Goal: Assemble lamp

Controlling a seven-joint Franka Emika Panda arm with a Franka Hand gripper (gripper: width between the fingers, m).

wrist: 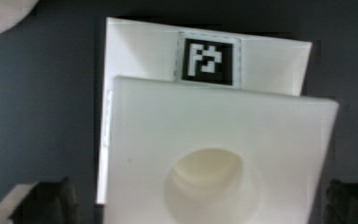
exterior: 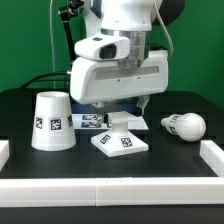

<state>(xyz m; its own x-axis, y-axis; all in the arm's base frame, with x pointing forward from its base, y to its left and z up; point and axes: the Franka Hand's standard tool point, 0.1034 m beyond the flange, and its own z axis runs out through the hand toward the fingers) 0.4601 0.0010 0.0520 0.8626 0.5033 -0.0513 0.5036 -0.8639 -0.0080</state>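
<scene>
The black surface [exterior: 60,165] carries three lamp parts. The Panda arm [exterior: 120,40] holds its tool [exterior: 122,108] spread wide, gripping nothing. The shade [exterior: 50,122] stands at the exterior view's left, the square base [exterior: 122,143] lies beneath the tool, and the bulb [exterior: 186,126] lies at the right.

three lamp parts in all: one cone shade [exterior: 51,122], one flat square base [exterior: 122,143], one round bulb [exterior: 186,125]. there is also one robot arm [exterior: 115,60], one marker board [exterior: 90,121] and one table [exterior: 180,152]. three tags show on the shade.
</scene>
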